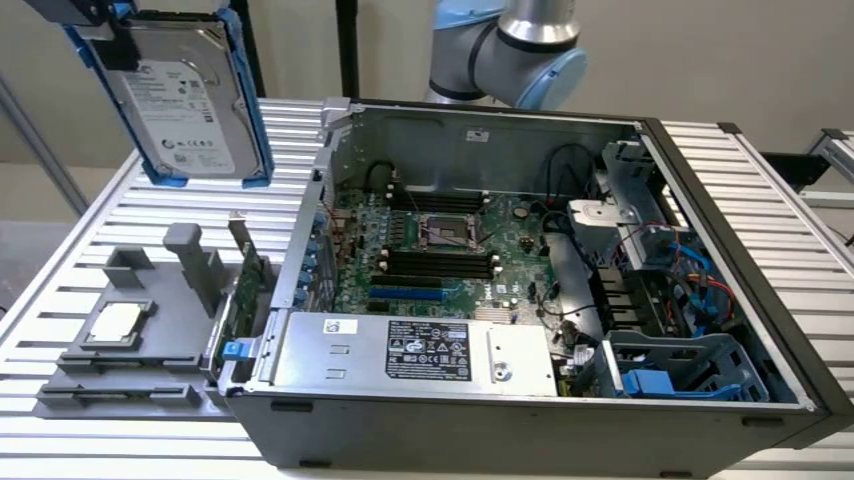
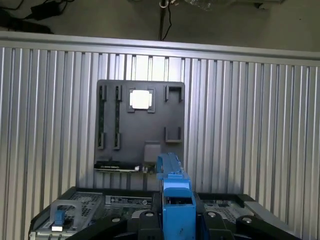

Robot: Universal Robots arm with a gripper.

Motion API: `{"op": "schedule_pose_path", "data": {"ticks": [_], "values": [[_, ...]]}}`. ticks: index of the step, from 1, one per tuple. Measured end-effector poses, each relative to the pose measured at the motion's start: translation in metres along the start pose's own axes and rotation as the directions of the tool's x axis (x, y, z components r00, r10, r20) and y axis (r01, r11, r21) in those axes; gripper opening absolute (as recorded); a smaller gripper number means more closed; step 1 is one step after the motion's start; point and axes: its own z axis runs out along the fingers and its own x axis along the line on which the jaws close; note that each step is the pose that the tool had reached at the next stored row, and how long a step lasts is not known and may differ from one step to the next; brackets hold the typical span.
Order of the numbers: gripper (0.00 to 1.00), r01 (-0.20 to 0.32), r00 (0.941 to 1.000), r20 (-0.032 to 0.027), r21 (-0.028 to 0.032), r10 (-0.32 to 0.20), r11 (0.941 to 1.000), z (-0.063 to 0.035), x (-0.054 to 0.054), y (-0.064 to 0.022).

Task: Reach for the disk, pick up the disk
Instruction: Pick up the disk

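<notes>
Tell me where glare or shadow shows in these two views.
Exterior view: even light, the label on the disk bright, the case dark inside at the exterior view's right. Wrist view: the chip on the tray glares flat white; table slats streaked with shine.

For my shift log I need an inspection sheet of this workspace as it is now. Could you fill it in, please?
Surface: slatted metal table, carrying the case and the tray.
Job's things: disk in its blue carrier, held tilted in the air above the table.
Clutter: open computer case; grey tray with a small silver chip.
Grippers: gripper shut on the disk's carrier.
Cables: cables, black, blue and red, inside the case.
Surroundings: robot arm behind the case; plain wall beyond.
</notes>
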Motion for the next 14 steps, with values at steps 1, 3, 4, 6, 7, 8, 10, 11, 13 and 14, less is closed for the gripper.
{"op": "schedule_pose_path", "data": {"ticks": [1,3,4,6,7,8,10,11,13,14], "values": [[0.33,0.000,1.0000,0.0016,0.0000,0.000,1.0000,-0.0005,0.001,-0.0037],[0.33,0.000,1.0000,0.0041,-0.0001,0.000,1.0000,-0.0014,0.005,-0.0113],[0.33,0.000,1.0000,0.0049,-0.0003,0.000,1.0000,-0.0016,0.006,-0.0149],[0.33,0.000,1.0000,0.0063,-0.0006,0.000,1.0000,-0.0019,0.010,-0.0216],[0.33,0.000,1.0000,0.0069,-0.0009,0.000,1.0000,-0.0021,0.011,-0.0249],[0.33,0.000,1.0000,0.0074,-0.0012,0.000,1.0000,-0.0023,0.013,-0.0282],[0.33,0.000,1.0000,0.0086,-0.0016,0.000,1.0000,-0.0026,0.016,-0.0347],[0.33,0.000,1.0000,0.0093,-0.0018,0.000,1.0000,-0.0027,0.018,-0.0381],[0.33,0.000,0.9999,0.0105,-0.0024,0.000,1.0000,-0.0030,0.021,-0.0449],[0.33,0.000,0.9999,0.0112,-0.0025,0.000,1.0000,-0.0031,0.023,-0.0481]]}}
